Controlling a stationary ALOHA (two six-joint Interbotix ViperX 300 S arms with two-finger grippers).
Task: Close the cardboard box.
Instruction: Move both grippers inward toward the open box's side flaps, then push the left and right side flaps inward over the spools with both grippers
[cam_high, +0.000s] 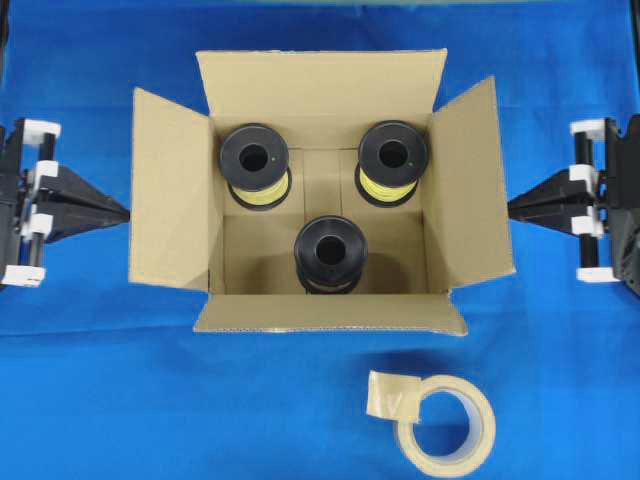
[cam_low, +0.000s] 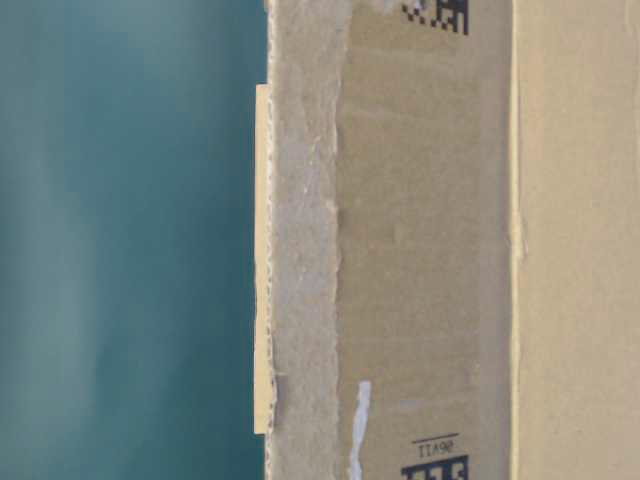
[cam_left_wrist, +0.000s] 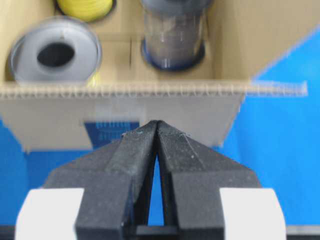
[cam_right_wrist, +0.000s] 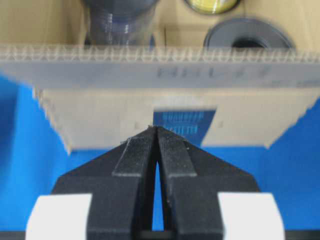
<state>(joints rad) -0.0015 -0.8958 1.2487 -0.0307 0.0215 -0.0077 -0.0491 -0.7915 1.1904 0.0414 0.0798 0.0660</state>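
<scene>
Tips of left gripper (cam_left_wrist: 156, 122) are pressed together w/ nothing between them, pointing at the cardboard box (cam_high: 320, 190), whose left flap edge sits just ahead of the tips, apart from them. Right gripper (cam_right_wrist: 155, 129) reads the same: jaws pinched together, empty, aimed at the right flap, close but not touching. From overhead, left gripper (cam_high: 122, 210) is at the box's left side & right gripper (cam_high: 513, 207) at its right, box between the two, roughly centred. All four flaps stand open, splayed outward. Beyond the left flap, inside the box: three spools upright on the floor. Yellow spool (cam_high: 256, 163) is nearest the left gripper at the back, 2nd yellow spool (cam_high: 392, 160) nearest the right gripper at the back, dark spool (cam_high: 325, 252) between them toward the front. Spools are apart from each other. Well away from both grippers, in front of the box on the blue table cover (cam_high: 100, 400), lies a beige tape roll (cam_high: 446, 424), flat, loose end sticking up at its left. Table-level view shows only box wall up close, w/ torn paper strip & bits of black print.
</scene>
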